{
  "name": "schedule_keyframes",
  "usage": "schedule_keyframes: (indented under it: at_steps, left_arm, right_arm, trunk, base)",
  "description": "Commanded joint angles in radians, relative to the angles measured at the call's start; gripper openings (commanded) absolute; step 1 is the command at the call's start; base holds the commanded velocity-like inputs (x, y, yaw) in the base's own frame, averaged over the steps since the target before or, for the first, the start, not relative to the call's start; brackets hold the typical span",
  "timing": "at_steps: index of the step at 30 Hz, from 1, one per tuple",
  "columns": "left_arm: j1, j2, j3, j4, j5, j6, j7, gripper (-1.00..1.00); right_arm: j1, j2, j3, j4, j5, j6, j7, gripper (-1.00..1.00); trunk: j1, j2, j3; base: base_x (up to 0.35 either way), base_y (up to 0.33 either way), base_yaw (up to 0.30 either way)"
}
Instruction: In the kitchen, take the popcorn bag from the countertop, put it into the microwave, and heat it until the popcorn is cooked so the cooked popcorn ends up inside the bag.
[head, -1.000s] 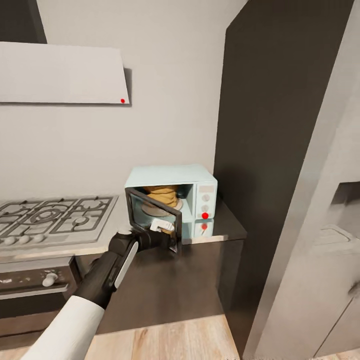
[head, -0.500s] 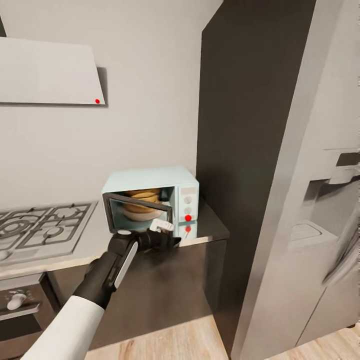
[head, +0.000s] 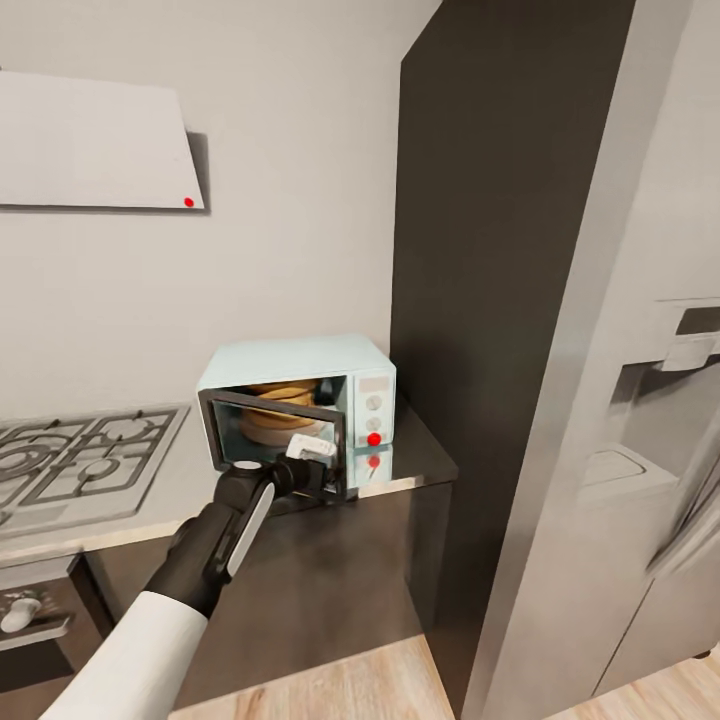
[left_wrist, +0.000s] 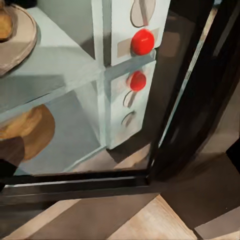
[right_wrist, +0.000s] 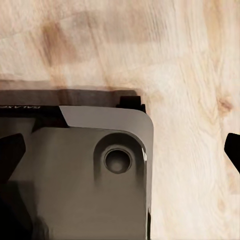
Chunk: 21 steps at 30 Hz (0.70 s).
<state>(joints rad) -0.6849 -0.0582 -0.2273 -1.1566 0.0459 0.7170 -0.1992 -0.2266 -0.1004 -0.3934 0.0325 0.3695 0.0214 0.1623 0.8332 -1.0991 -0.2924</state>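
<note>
Popcorn bag (head: 283, 400), a squat tan crumpled paper sack, sits upright inside the mint-blue boxy microwave (head: 300, 405) at frame centre. Its mouth faces up. Left tool (head: 318, 470) touches the door; grip state unclear.

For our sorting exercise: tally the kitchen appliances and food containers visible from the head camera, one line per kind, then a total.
Pale mint-blue boxy microwave: 1
Tan-brown crumpled paper popcorn bag: 1
Steel gas hob with grey grates: 1
Grey fridge with dispenser: 1
Oven below the hob: 1
Range hood above the hob: 1
Total: 6

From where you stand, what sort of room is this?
Most likely a home kitchen. A pale blue microwave sits on a grey countertop, a gas hob with grey grates lies beside it, and a tall fridge with a dispenser stands at the right.
</note>
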Motion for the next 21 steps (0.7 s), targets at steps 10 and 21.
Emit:
schedule_keyframes:
  at_steps: [10,21]
  left_arm:
    - [-0.001,-0.003,-0.001,0.028,0.002,0.001,0.007,1.00]
    - [-0.001,-0.003,-0.001,0.028,0.000,0.001,0.009,1.00]
  right_arm:
    - [-0.001,-0.001,-0.008,0.001,0.008,0.002,0.003,1.00]
    - [-0.001,-0.001,-0.008,0.001,0.008,0.002,0.003,1.00]
  trunk:
    - [0.000,-0.001,-0.001]
    - [0.000,-0.001,-0.001]
  base:
    - [0.212,0.000,0.000]
    - [0.251,0.000,0.000]
